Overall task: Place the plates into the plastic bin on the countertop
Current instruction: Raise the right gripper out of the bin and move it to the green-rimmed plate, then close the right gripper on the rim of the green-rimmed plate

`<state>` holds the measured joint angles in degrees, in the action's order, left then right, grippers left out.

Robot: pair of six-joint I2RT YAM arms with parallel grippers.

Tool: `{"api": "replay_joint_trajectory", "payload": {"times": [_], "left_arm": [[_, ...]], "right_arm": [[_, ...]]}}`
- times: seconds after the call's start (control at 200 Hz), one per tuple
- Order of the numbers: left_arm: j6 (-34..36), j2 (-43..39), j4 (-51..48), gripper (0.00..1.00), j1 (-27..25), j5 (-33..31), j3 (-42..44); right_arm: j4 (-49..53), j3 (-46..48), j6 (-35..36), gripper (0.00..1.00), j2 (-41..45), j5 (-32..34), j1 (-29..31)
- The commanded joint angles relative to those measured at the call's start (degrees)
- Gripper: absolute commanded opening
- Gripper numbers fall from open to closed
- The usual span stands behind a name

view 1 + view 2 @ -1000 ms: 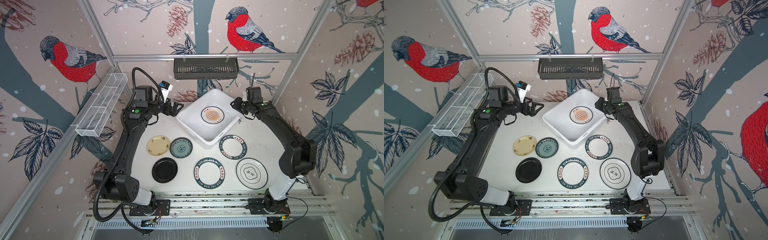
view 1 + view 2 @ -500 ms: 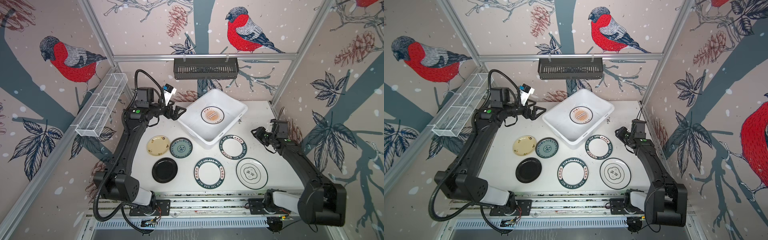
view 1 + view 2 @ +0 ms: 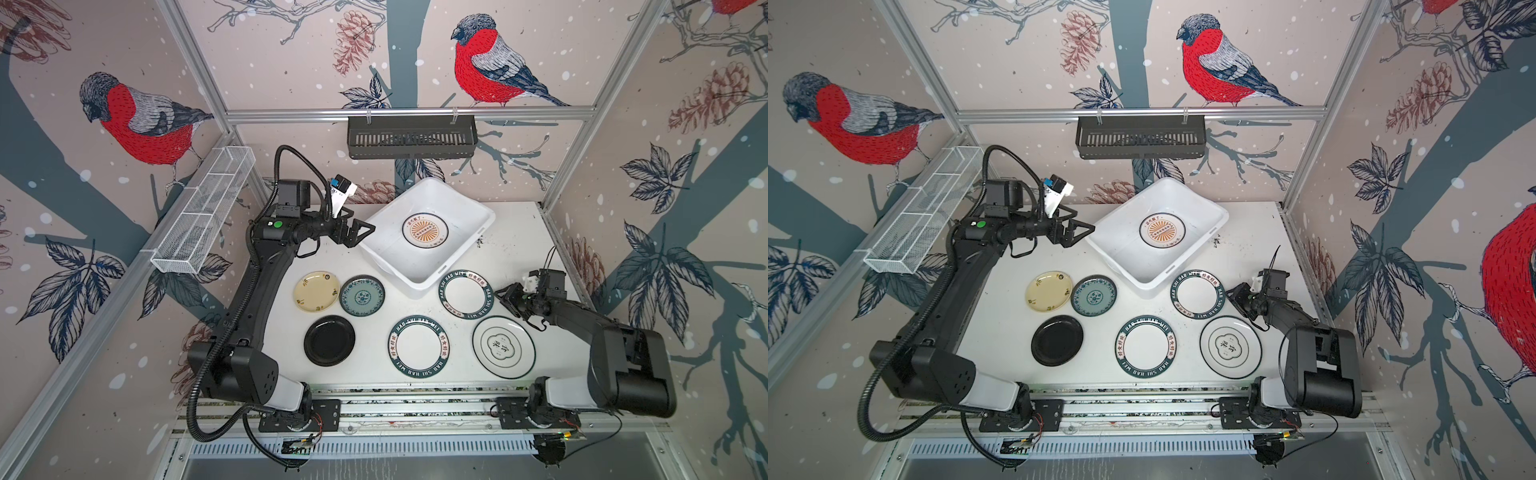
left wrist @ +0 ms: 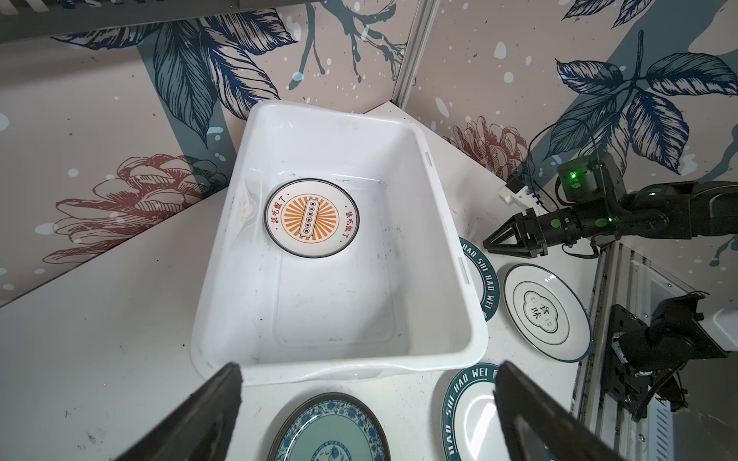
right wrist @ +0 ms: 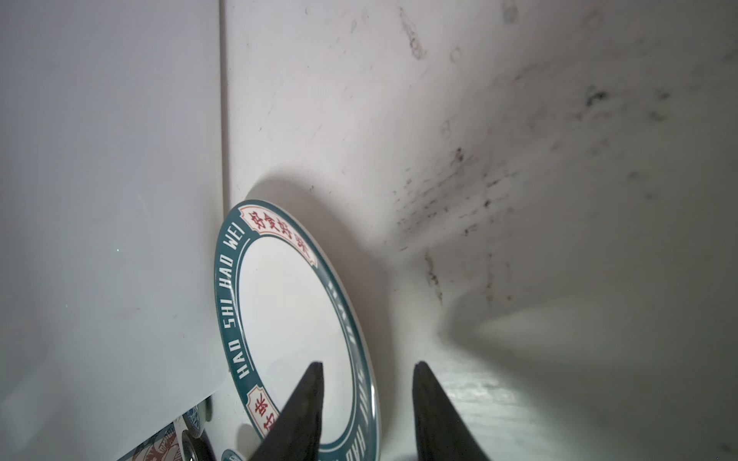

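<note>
A sunburst plate point(image 3: 424, 230) lies inside the white bin point(image 3: 419, 283) at the back of the worktop point(image 3: 519, 249). The left hand point(image 3: 363, 235) hangs wide open just beside the bin. The right hand point(image 3: 503, 300), half open and holding nothing, straddles the rim of a lettered plate point(image 3: 464, 294) lying flat beside the bin

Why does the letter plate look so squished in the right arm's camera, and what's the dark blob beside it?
Right wrist view: the camera looks low across the lettered plate, so its circle shows as a thin oval; the blob is a shadow on the countertop. Left wrist view: the fingers of the left gripper look blurry, being very close.
</note>
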<state>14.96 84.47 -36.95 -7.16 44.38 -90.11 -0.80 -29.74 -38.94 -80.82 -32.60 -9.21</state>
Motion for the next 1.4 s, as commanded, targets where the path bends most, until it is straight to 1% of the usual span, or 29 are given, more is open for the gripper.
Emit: {"api": "replay_joint_trajectory", "payload": {"times": [0.0,0.32,0.39,0.535,0.816,0.996,1.116,1.396], "left_arm": [[0.9,-0.2,-0.9,0.98,-0.1,1.1,0.1],[0.7,0.0,-0.8,0.98,-0.5,0.8,0.3],[0.8,-0.1,-0.9,0.98,-0.5,0.9,0.3],[0.9,-0.4,-1.0,0.98,-0.7,1.0,0.5],[0.1,-1.1,0.3,0.98,-0.8,1.1,1.9],[-0.4,-1.0,0.8,0.98,-0.9,0.5,2.1],[-0.5,-1.0,0.8,0.97,-0.9,0.8,2.1],[-1.0,-1.0,1.5,0.98,-1.1,1.1,2.5]], "right_arm": [[-4.3,1.0,1.4,0.39,-1.2,-3.1,-0.6],[-7.2,1.8,2.7,0.38,-5.1,-6.6,-0.8],[-7.6,1.6,2.6,0.36,-6.0,-6.9,-0.8],[-7.5,0.9,3.1,0.32,-7.3,-6.6,-0.8],[-6.2,-0.5,3.6,0.28,-9.1,-4.8,-0.5],[-4.2,-1.8,4.1,0.27,-9.8,-2.8,-0.3],[-4.3,-1.7,4.1,0.23,-10.0,-2.6,-0.3],[-4.6,-1.8,3.8,0.21,-10.0,-2.7,-0.3]]}}
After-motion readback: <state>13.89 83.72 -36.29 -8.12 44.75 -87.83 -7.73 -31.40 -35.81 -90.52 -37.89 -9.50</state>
